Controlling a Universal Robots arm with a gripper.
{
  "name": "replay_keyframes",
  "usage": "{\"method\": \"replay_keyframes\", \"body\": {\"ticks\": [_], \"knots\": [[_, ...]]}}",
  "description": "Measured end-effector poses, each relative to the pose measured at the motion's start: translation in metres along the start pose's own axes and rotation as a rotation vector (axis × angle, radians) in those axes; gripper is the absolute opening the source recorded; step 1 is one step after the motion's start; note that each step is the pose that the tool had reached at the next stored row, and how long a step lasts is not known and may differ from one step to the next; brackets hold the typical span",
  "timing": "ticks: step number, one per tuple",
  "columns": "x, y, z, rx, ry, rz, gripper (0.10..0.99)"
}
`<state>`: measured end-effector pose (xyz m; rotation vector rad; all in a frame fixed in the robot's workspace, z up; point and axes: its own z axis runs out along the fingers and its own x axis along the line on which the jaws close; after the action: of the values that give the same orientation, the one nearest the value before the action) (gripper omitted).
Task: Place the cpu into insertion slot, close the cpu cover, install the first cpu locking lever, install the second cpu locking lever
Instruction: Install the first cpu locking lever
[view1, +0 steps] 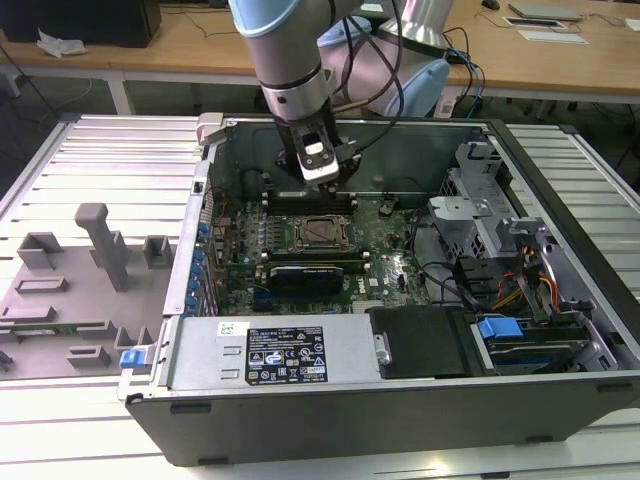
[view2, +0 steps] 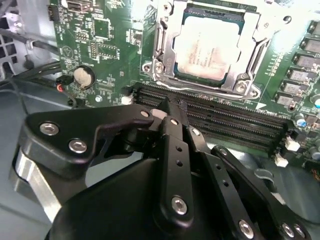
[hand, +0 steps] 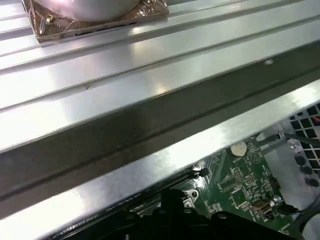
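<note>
The cpu (view2: 205, 42), a pale silvery square chip, lies in the insertion slot (view1: 318, 232) in the middle of the green board. The silver cpu cover (view2: 257, 27) lies flat around it, and the chip shows through its window. My gripper (view1: 330, 185) hangs inside the case a little behind the slot, above the long black memory slots (view2: 220, 120). In the second wrist view its black fingertips (view2: 169, 106) meet with nothing between them, apart from the socket. The locking lever at the socket's right in that view is down.
The open computer case (view1: 232, 362) lies on a ribbed metal table. A black card (view1: 310, 272) sits in front of the slot, with a power supply (view1: 270, 352) nearer and a drive cage with cables (view1: 520, 290) at the exterior view's right. Grey fixtures (view1: 95, 250) stand at its left.
</note>
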<state>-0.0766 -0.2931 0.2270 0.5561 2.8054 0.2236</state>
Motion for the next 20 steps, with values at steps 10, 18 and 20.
{"method": "replay_keyframes", "body": {"ticks": [10,18,20], "knots": [[-0.0036,0.003,-0.0139,0.005,0.0064,0.004,0.106],[-0.0087,0.0046,-0.0116,0.088,0.1608,0.017,0.106],[-0.0087,0.0046,-0.0117,0.088,0.1608,0.017,0.106]]}}
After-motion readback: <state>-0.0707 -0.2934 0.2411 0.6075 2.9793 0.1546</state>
